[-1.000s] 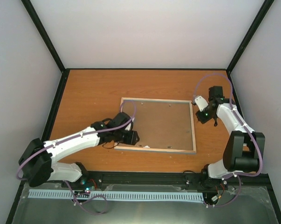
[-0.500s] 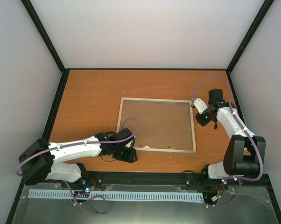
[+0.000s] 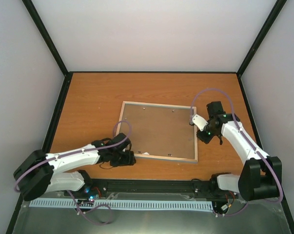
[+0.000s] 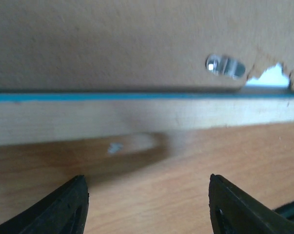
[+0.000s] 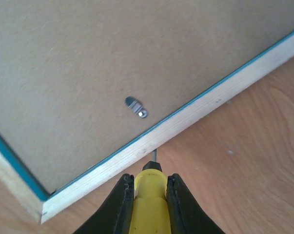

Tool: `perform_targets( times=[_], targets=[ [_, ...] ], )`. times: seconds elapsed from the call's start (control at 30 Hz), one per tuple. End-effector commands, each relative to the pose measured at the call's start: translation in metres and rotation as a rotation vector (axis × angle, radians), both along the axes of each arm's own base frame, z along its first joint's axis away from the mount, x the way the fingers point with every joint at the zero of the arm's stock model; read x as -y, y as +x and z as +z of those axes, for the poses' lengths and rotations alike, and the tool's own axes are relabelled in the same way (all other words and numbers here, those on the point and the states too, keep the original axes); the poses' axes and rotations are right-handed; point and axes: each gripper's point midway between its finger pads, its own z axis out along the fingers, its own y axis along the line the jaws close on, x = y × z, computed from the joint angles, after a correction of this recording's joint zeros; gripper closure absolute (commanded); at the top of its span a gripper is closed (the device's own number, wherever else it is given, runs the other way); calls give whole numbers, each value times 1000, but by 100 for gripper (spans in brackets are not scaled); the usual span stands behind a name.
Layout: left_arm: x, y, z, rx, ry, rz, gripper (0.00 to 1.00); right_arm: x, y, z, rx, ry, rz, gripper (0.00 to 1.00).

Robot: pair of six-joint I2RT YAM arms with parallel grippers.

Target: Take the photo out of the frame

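Observation:
The frame (image 3: 159,129) lies face down on the table, brown backing board up, with a thin turquoise line inside its pale wood edge (image 4: 137,114). The photo is hidden under the backing. A torn notch (image 4: 269,78) in the board shows something pale; I cannot tell what. My left gripper (image 3: 129,158) is open just off the frame's near left corner, its fingers wide over bare table (image 4: 147,204). My right gripper (image 3: 201,136) is shut on a yellow-handled screwdriver (image 5: 149,195), whose metal tip touches the frame's right edge (image 5: 186,119).
Small metal clips hold the backing, one near the near edge (image 4: 225,66) and one near the right edge (image 5: 137,107). The orange-brown tabletop (image 3: 93,102) is walled by pale panels. A black rail (image 3: 151,185) runs along the near edge.
The frame has slid left and turned slightly. My right gripper moved left with the screwdriver against its edge. My left gripper drew back toward the near left corner and opened wider.

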Motion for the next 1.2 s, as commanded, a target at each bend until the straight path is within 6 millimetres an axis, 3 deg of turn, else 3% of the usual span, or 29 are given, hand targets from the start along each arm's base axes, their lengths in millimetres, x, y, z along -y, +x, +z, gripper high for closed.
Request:
perform_targets(
  times=[0.0, 0.17, 0.33, 0.57, 0.87, 1.17],
  targets=[
    [-21, 22, -1, 41, -7, 129, 32, -19, -37, -3, -99, 34, 54, 97],
    [-39, 49, -2, 54, -4, 191, 31, -39, -51, 6, -97, 87, 115, 97],
    [-43, 66, 14, 72, -27, 276, 30, -45, -54, 26, -83, 119, 168, 97],
    [-54, 59, 34, 28, -80, 498, 30, -33, -33, 44, 18, 36, 159, 97],
    [-59, 52, 38, -43, -133, 696, 31, -48, 4, 68, 79, 83, 155, 97],
    [-65, 48, 30, -129, -70, 815, 32, -56, 8, 67, 71, 122, 155, 97]
  ],
)
